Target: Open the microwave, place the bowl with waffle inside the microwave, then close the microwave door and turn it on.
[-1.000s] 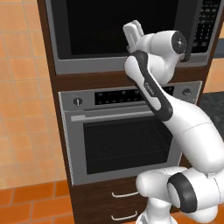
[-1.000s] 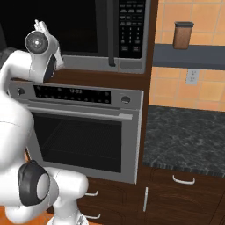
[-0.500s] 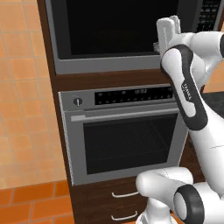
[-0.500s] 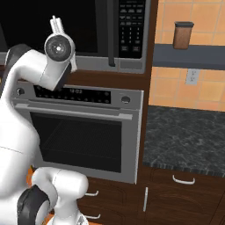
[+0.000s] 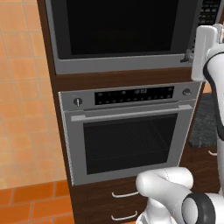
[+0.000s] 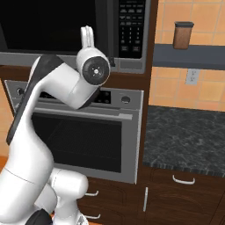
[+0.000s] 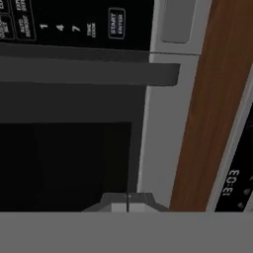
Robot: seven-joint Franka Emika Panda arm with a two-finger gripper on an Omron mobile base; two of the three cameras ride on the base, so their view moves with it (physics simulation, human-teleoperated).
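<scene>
My end effector (image 6: 88, 31), fingers pressed together on nothing, points up before the lower right of the microwave door (image 5: 118, 26), just beside its dark vertical handle (image 7: 89, 74), with the door shut. The microwave (image 6: 74, 33) sits built into brown cabinetry above a silver oven (image 5: 127, 131); its black keypad (image 6: 132, 26) lies right of my hand. Farther right, a brown canister (image 6: 183, 35) stands on a shelf above the dark stone worktop (image 6: 184, 140).

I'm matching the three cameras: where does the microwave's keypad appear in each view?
Left base view: keypad in the top right corner.
Right base view: top centre.
Hand view: upper left, rolled sideways.
Shared landmark: the grey frame edging the black glass.
</scene>
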